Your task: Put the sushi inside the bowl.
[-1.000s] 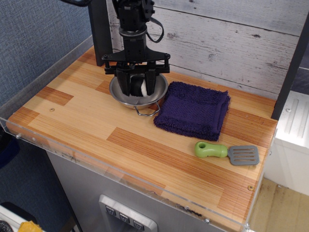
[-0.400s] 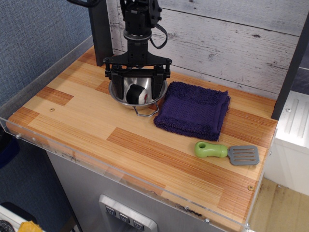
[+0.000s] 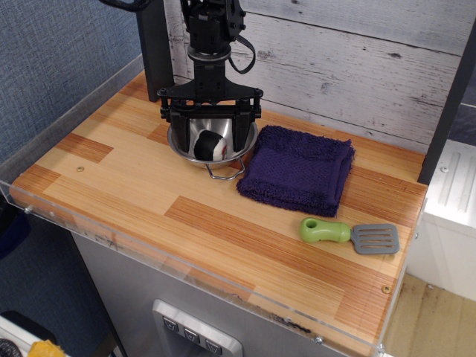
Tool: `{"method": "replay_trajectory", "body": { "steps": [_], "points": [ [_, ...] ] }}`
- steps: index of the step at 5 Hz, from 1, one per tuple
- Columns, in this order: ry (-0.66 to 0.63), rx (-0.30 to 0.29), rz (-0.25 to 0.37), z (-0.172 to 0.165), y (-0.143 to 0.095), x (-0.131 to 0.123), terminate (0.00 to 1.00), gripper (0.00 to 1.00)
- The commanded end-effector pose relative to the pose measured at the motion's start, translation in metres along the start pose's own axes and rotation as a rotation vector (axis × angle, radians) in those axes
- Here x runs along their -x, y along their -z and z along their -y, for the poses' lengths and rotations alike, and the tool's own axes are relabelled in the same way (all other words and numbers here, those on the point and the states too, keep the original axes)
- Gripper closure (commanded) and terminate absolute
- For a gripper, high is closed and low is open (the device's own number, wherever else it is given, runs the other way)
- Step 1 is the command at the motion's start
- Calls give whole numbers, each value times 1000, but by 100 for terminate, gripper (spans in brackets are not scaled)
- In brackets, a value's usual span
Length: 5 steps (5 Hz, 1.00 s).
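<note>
The sushi [image 3: 209, 144], a black roll with a white end, lies on its side inside the shiny steel bowl [image 3: 233, 152] at the back left of the wooden table. One wire handle [image 3: 225, 172] of the bowl points toward the front. My gripper [image 3: 210, 131] hangs right above the bowl with its two black fingers spread wide, one on each side of the sushi and clear of it. The gripper is open and holds nothing.
A folded purple towel [image 3: 299, 171] lies just right of the bowl. A spatula with a green handle [image 3: 349, 234] lies near the front right. A black post [image 3: 155, 52] stands behind the bowl. A clear plastic rim [image 3: 149, 249] runs along the table's front and right edges.
The gripper let go of the sushi, opened its fingers and stayed at the same height above the bowl. The sushi now lies free in the bowl.
</note>
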<state>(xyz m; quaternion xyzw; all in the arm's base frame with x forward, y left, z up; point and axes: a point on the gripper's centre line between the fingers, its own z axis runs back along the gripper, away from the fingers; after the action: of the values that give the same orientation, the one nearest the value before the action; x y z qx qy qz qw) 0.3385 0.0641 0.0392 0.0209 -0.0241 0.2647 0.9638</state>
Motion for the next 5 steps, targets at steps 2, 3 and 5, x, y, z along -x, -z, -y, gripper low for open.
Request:
{"method": "replay_trajectory", "body": {
  "steps": [2,3,5],
  "points": [
    [35,127,130,11,-102,4,0,0],
    [5,94,188,14,-123,15,0,0],
    [5,94,188,14,-123,15,0,0]
  ]
}}
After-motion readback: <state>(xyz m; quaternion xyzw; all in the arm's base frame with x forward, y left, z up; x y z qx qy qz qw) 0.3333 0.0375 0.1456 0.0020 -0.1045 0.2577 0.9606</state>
